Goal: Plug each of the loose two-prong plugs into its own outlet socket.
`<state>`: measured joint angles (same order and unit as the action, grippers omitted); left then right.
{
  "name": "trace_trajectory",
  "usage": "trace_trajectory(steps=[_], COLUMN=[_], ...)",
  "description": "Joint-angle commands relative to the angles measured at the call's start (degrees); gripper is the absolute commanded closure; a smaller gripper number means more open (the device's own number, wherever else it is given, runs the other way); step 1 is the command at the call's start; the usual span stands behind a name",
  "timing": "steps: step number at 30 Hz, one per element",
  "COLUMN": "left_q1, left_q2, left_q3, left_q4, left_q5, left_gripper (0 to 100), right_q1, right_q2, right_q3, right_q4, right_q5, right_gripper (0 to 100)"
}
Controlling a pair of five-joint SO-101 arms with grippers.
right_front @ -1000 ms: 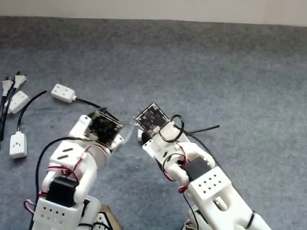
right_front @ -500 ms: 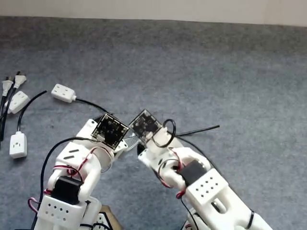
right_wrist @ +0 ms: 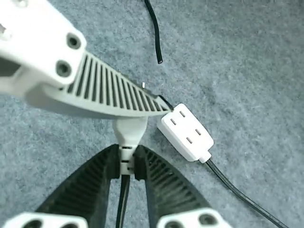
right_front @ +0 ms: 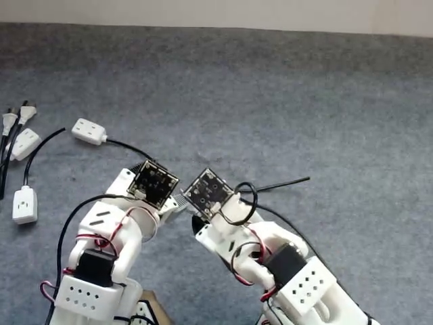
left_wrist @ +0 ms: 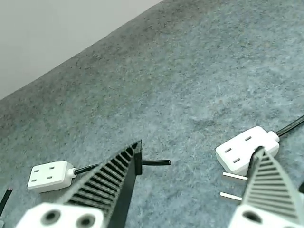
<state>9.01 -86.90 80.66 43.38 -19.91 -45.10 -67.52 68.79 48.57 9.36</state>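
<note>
My right gripper (right_wrist: 126, 156) is shut on a white two-prong plug (right_wrist: 129, 133), its black cord running back between the fingers. The plug's prongs (left_wrist: 233, 176) point past a white outlet socket (right_wrist: 186, 132) lying on the carpet just beside them, apart from it. My left gripper (left_wrist: 198, 148) is open, and its grey finger (right_wrist: 109, 90) crosses over the front of the plug. That same socket (left_wrist: 246, 151) lies by this finger's tip. In the high view both wrists meet at the near middle, where the left gripper (right_front: 178, 202) shows.
Grey carpet (right_front: 304, 101) covers the table. At the far left lie another socket (right_front: 89, 131) on a black cord, two more sockets (right_front: 25, 204) (right_front: 26, 143) and two loose plugs (right_front: 10, 120). A cut black cable end (right_front: 298, 180) lies right of the arms.
The right arm has drawn back toward the near edge with the plug. The left gripper has come down a little.
</note>
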Motion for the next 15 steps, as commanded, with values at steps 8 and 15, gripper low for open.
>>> trace_trajectory(steps=[8, 15], left_q1=[-0.7, -0.3], left_q2=[-0.3, -0.3], left_q3=[1.0, 2.0], left_q4=[-1.0, -1.0], left_q5=[-0.4, -0.4], left_gripper=[66, 66], right_q1=[3.1, 4.2], right_q2=[-1.5, -1.5], right_q3=[-9.0, -9.3], right_q4=[4.4, 4.4], right_q5=[-0.5, -0.5], right_gripper=[99.2, 99.2])
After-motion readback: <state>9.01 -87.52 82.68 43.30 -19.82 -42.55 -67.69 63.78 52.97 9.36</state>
